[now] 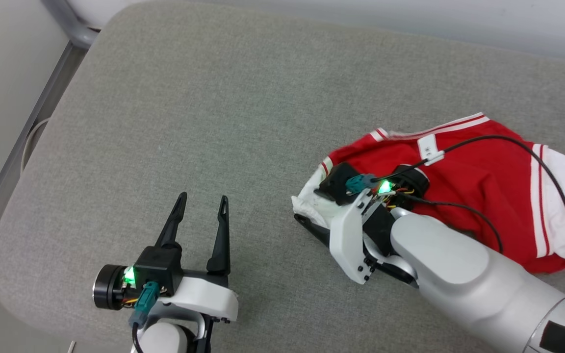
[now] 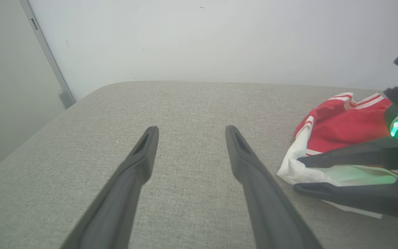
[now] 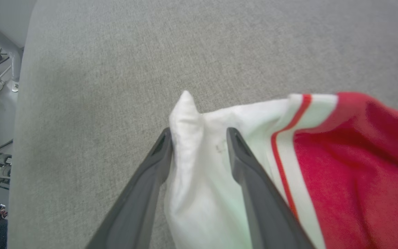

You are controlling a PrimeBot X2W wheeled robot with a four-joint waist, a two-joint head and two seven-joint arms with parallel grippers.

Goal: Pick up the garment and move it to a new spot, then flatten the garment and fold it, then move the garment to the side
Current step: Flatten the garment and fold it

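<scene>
the garment lies crumpled on the grey cushion, off to the robot's right
the right gripper is low at the shirt's near corner, its two fingers parted, with the white sleeve lying loose between them and touching one finger. the left gripper hovers wide open and empty over bare cushion, beside the shirt and not touching it.

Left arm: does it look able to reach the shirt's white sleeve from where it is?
Probably yes. The left hand is open over bare cushion, with nothing between it and the garment to its right. But the right hand straddles that sleeve, so the two may crowd.
</scene>
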